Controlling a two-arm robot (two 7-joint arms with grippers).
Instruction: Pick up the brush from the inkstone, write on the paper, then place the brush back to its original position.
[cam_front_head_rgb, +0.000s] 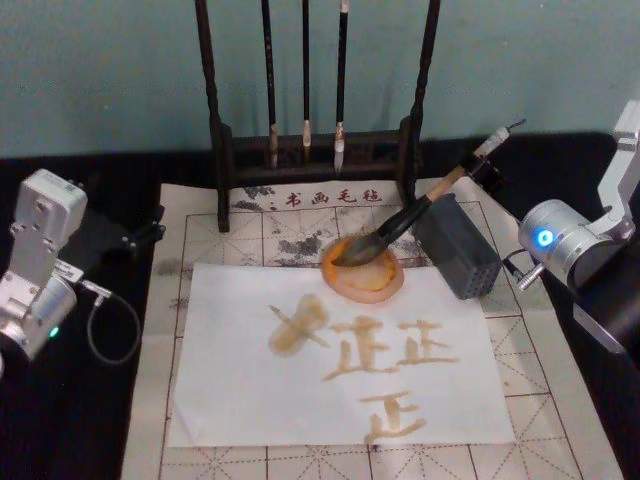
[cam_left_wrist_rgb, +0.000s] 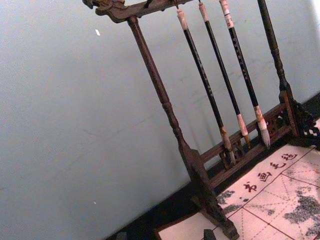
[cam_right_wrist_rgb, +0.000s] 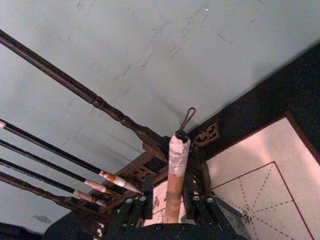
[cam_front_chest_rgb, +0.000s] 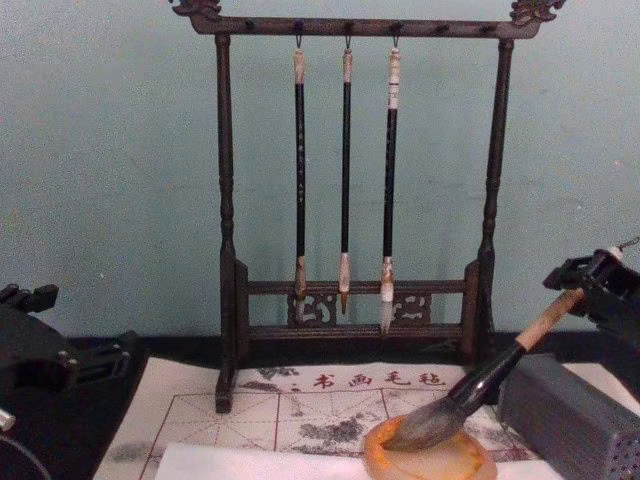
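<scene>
Right gripper (cam_front_chest_rgb: 590, 282) sitting at the upper end of the brush (cam_front_head_rgb: 415, 218), fingers (cam_right_wrist_rgb: 131, 212) on both sides of the tan handle in the right wrist view, white-wrapped end poking out past them. Looks clamped on the handle, or at least right up against it. Brush tilted, bristle head resting in the orange-tan inkstone (cam_front_head_rgb: 390, 285), handle leaning up and to the right over the grey perforated box (cam_front_head_rgb: 459, 247).

Left gripper parked off at the left edge of the worktop, black mass by the mat's corner in the chest view (cam_front_chest_rgb: 40, 350). Fully open.

Inkstone sitting at the top edge of the white paper (cam_front_head_rgb: 230, 400), overlapping it a bit. Paper already carrying brownish strokes: a cross-like smear on the left and three block characters toward the right and bottom. Paper lying on a beige mat (cam_front_head_rgb: 540, 390) with red grid lines, dark ink blotches and a row of red characters along its far edge.

Behind that, a dark wooden brush rack (cam_front_chest_rgb: 225, 200) with three thin black-handled brushes (cam_front_chest_rgb: 345, 170) hanging side by side. Black worktop (cam_front_head_rgb: 110, 420) under everything, pale teal wall (cam_front_chest_rgb: 110, 150) at the back. Grey box just right of the inkstone, nearly touching it.
</scene>
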